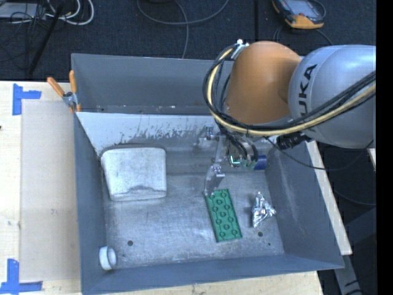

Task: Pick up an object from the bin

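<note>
In the camera view, the arm (338,97) is seen reaching in from the right over the grey bin (92,183), its wrist hidden under an orange cover (261,78). The hand (216,174) is held low over the bin floor, just at the far end of a green studded plate (225,215), which is laid flat right of centre. Whether the hand is apart or together cannot be told. A crumpled foil scrap (262,210) is found just right of the plate, not touching it. A white block (135,173) is set at the left, and a small white cap (107,257) in the near left corner.
</note>
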Robot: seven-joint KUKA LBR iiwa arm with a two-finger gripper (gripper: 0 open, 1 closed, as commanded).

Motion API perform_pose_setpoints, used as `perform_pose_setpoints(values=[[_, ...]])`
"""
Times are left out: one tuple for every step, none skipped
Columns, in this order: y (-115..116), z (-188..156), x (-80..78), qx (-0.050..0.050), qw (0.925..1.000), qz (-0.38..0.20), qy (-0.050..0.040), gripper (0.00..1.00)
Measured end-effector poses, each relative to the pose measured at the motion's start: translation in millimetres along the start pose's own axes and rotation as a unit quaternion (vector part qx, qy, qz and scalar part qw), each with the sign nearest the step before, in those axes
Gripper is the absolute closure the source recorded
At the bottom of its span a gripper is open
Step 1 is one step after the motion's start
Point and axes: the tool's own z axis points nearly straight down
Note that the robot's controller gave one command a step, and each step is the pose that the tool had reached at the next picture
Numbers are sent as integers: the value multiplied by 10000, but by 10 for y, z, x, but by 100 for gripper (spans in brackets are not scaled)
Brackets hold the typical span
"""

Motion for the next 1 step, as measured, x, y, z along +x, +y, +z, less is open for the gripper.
perform_pose_setpoints(values=[[-737, 939, 594, 8, 9890, -1480, -6, 0]])
